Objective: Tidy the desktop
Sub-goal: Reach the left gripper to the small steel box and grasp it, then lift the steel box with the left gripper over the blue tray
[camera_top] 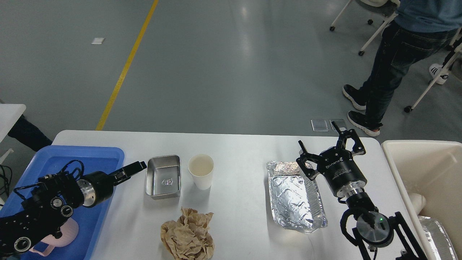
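Note:
The white desktop (238,151) holds a steel tin (163,177), a white paper cup (201,170), a crumpled ball of brown paper (188,234) and a foil tray (294,196). My left gripper (136,167) reaches from over the blue tray (68,153) to the tin's left rim. It is dark and seen side-on, so its fingers cannot be told apart. My right gripper (317,134) is open and empty, just beyond the foil tray's far right corner.
A pink mug (70,233) lies in the blue tray, partly hidden by my left arm. A cream bin (422,169) stands off the table's right edge. A person (400,54) and wheeled chairs (433,72) are on the floor at the far right.

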